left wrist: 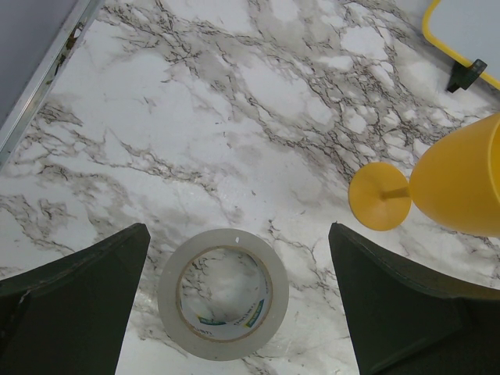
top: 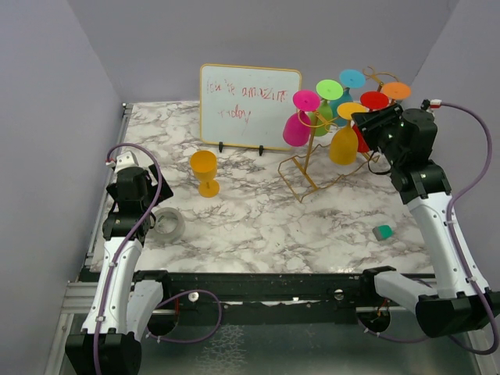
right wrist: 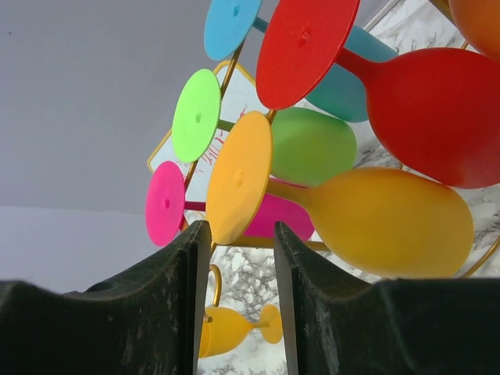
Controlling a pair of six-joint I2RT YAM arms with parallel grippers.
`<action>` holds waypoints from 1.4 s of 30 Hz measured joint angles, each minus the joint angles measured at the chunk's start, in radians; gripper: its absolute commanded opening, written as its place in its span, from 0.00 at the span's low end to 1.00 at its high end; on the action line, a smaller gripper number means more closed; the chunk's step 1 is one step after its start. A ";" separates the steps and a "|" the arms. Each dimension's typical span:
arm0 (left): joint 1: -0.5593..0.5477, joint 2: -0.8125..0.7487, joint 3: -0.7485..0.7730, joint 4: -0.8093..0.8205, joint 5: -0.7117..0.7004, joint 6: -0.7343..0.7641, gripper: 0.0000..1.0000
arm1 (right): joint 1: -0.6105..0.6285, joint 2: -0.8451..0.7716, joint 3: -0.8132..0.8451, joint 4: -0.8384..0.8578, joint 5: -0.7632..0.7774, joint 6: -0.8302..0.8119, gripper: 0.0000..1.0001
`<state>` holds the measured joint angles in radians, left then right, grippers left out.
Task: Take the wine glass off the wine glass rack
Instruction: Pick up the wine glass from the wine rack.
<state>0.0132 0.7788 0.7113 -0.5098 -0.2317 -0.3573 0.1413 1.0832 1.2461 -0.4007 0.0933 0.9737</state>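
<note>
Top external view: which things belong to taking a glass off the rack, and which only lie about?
For the job: wine glass rack, hanging glasses, right pincer.
Lying about: standing yellow glass, tape roll, white board, small teal thing.

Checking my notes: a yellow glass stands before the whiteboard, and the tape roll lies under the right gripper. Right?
No: the tape roll lies under the left gripper, as the left wrist view shows. The yellow glass does stand before the whiteboard.

overhead, close wrists; all share standing glass (top: 204,166) (left wrist: 461,183) (right wrist: 223,332)
</note>
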 measured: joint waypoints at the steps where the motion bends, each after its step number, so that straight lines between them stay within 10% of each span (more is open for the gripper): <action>1: 0.000 0.000 0.000 0.000 0.000 0.000 0.99 | -0.002 0.002 -0.002 0.009 0.000 0.003 0.42; 42: 0.000 0.000 0.000 0.000 0.000 0.000 0.99 | -0.036 -0.077 -0.060 0.075 0.009 0.198 0.04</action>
<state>0.0132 0.7788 0.7113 -0.5098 -0.2317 -0.3573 0.1051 1.0065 1.1862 -0.3256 0.1024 1.1721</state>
